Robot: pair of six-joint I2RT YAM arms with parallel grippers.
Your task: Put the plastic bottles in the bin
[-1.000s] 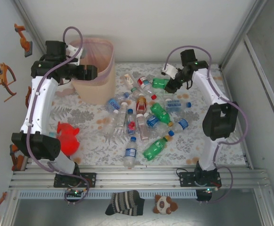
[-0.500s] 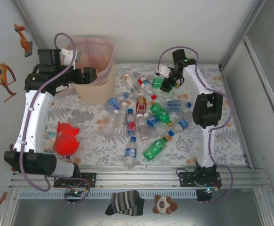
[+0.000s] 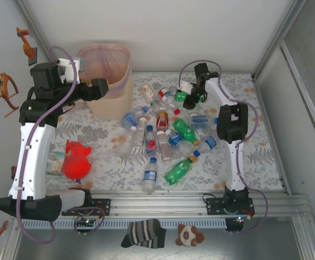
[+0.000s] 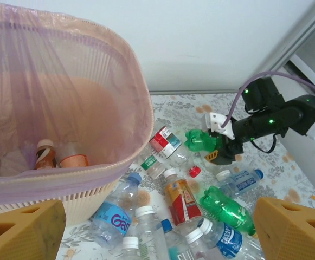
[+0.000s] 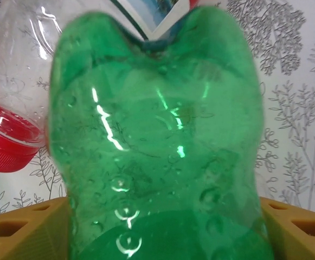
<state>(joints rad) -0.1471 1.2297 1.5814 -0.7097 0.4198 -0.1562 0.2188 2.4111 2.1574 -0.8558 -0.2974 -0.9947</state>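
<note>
Plastic looks light, slick, crushable: hold mid-frame green bottle (image 5: 157, 124) gently at the belly right gripper (image 5: 157, 238) straddles, pinch unclear; left gripper (image 4: 157, 227) spread.

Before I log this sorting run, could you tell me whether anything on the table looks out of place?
Yes: a red plush toy sits on the table at its left side, apart from the plastic bottles. A striped sock and a small plush animal lie below the front rail.

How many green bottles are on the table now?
3. One green bottle sits between the fingers of the right gripper at the far side of the pile, one lies mid-pile, one at its near edge. Others could be buried.
</note>
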